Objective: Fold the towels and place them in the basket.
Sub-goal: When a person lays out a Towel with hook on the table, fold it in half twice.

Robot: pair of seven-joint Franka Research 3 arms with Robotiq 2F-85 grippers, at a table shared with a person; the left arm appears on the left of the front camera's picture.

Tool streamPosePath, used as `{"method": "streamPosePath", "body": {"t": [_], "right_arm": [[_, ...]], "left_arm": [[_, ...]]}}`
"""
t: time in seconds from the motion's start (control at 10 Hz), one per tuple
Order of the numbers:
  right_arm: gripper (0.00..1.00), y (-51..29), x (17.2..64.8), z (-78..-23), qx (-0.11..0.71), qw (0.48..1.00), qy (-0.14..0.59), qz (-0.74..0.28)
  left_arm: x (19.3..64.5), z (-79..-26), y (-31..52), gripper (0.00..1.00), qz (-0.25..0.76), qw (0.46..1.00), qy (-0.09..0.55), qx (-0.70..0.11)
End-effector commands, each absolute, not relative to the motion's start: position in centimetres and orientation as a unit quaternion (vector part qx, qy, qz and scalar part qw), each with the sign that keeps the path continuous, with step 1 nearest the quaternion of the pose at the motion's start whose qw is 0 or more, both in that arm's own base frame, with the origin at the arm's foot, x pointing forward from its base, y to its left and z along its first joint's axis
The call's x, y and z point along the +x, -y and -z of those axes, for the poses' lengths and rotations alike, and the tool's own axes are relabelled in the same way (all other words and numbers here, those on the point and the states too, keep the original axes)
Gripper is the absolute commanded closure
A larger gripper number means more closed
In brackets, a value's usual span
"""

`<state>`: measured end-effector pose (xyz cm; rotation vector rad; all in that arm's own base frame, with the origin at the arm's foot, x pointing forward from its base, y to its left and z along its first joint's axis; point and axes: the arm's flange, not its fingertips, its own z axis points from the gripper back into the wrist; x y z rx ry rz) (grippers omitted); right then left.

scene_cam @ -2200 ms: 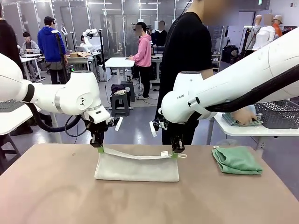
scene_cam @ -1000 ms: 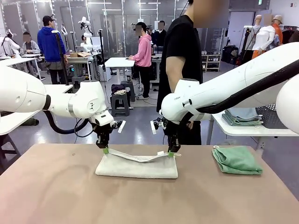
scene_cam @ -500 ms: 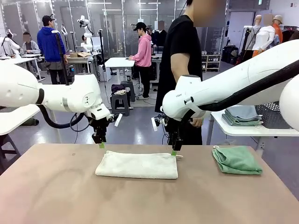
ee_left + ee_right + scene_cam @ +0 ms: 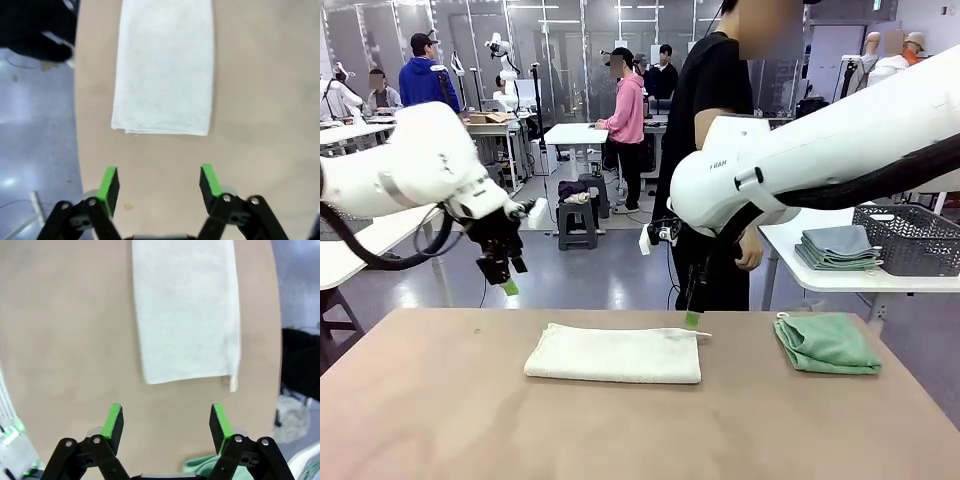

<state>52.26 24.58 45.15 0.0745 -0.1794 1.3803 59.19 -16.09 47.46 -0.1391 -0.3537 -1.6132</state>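
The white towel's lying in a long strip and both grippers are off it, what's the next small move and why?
Probably bring the right gripper alone, open, down onto one short end of the white towel for another fold: it lies as a strip, longer than the folded green towel.

basket [image 4: 920, 245] partly off right edge

Your brown worktop [image 4: 440, 420] carries a folded cream-white towel [image 4: 615, 355] at its middle and a mint green towel [image 4: 825, 343] toward the right.

A folded cream towel [image 4: 615, 354] lies on the table [image 4: 470, 420], green towel [image 4: 826, 343] beside it.
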Motion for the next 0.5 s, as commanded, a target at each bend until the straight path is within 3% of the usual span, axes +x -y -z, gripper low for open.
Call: {"method": "streamPosePath", "body": {"t": [0.0, 0.4], "right_arm": [[0.14, -24.5, 48.9, -45.7, 0.042, 0.807, 0.078, -0.583], [0.14, -23.7, 45.8, -47.3, 0.064, 0.895, 0.059, -0.438]], "left_arm": [[55.9, -47.6, 12.8, 0.19, 0.715, 0.661, 0.210, -0.088], [55.5, -46.9, 6.7, 0.15, 0.679, 0.654, 0.285, -0.170]]}}
